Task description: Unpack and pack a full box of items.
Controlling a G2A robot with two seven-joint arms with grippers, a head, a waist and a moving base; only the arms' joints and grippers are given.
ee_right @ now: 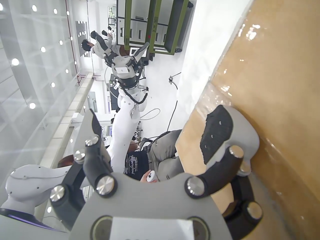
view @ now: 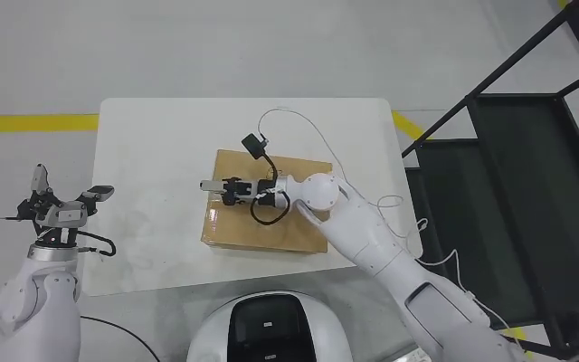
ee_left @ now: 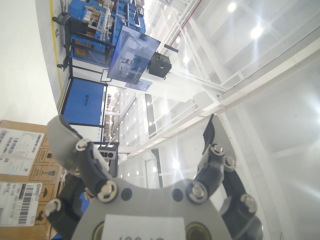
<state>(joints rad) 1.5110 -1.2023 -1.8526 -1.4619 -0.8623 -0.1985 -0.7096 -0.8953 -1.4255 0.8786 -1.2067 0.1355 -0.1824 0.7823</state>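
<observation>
right pincer point(ee_right: 155, 121): spread wide, nothing between its 2 fingers. i note 1 finger point(ee_right: 217, 131) lies alongside the taped top of the cardboard box point(ee_right: 275, 76); i cannot tell if it touches. the box sits directly under this pincer, flaps shut, on the white table point(view: 154, 145). ahead of the pincer's tips and past the table edge, my left pincer point(view: 69, 185) is well apart from the box. it is also spread wide and empty, with its fingers aimed up toward the ceiling.

Grey floor point(view: 271, 45), yellow line point(view: 45, 122), black stairs point(view: 525, 127)
</observation>
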